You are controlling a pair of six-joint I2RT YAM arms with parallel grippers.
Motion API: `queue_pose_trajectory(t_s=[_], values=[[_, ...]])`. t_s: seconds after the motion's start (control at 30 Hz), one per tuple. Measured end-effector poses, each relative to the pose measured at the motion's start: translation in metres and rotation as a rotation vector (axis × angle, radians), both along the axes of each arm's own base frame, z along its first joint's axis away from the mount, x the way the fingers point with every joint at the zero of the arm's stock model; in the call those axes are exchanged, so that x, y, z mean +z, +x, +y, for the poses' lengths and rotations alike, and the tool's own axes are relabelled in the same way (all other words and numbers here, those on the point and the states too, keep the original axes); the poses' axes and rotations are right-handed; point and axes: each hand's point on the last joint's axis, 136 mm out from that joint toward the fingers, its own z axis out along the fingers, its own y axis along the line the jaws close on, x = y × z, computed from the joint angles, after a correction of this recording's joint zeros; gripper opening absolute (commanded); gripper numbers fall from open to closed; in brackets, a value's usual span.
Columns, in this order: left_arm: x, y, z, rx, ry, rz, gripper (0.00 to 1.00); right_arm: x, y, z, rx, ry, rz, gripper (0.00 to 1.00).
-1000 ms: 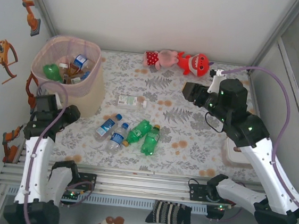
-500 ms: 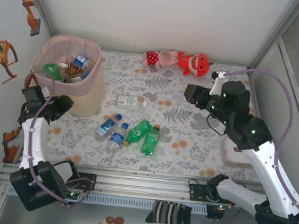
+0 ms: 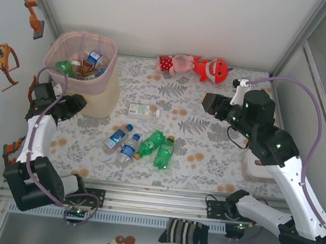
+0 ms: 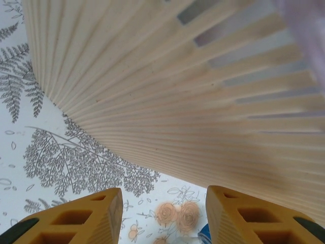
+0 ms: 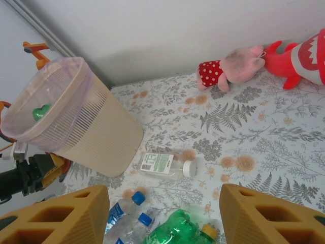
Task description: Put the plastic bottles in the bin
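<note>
In the left wrist view the bin (image 4: pixel 177 101) is so close that just its ribbed beige wall can be seen. Its rim is cut off. A tiny blue bit (image 4: pixel 204 235) at the bottom edge is too cut off to name. The left pincer (image 4: pixel 160 203) has its fingers spread, with bare flowery table (image 4: pixel 76 162) between them. From above, it sits just beside the bin's wall, at 7 o'clock of the bin. Whether it touches cannot be told.

The bin stands at 10 o'clock on the table. Inside is a jumble: a green soda bottle (image 3: pixel 65 65), a blue-labelled bottle (image 3: pixel 92 58) and brown bits, too mixed up to count.

More bottles lie out on the table, at 4 to 5 o'clock of the bin: a clear bottle with a green label (image 3: pixel 144 110), two blue-capped bottles (image 3: pixel 116 137) and two green bottles (image 3: pixel 164 152). In the right wrist view the green ones are cut off at the bottom edge.

The right pincer (image 5: pixel 162 195) is spread wide and holds nothing, over the table's 2 o'clock side. A pink toy (image 3: pixel 175 63) and a red toy (image 3: pixel 211 69) lie at 12 o'clock.
</note>
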Motion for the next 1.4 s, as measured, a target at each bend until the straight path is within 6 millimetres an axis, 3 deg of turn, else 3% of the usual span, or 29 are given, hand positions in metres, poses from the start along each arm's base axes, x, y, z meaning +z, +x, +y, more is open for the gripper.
queue_pose_trajectory(t_s=[0.2, 0.5, 0.67, 0.93, 1.1, 1.4], values=[[-0.002, 0.011, -0.022, -0.074, -0.01, 0.003, 0.46, 0.005, -0.004, -0.004, -0.006, 0.007, -0.014, 0.59], [-0.001, 0.011, -0.04, -0.136, -0.031, -0.006, 0.47, 0.005, -0.004, -0.006, -0.016, 0.005, -0.017, 0.58], [-0.002, 0.006, -0.061, -0.215, -0.026, 0.002, 0.48, 0.006, -0.004, -0.006, -0.016, 0.008, -0.018, 0.58], [-0.003, -0.024, -0.106, -0.36, 0.05, 0.039, 0.55, 0.005, -0.003, -0.005, -0.016, 0.008, -0.014, 0.59], [-0.02, -0.05, -0.127, -0.441, 0.14, 0.105, 0.6, 0.0, 0.0, -0.002, -0.012, 0.001, 0.0, 0.59], [-0.056, -0.079, -0.14, -0.543, 0.342, 0.232, 0.75, -0.003, 0.0, 0.001, 0.001, 0.003, 0.012, 0.59]])
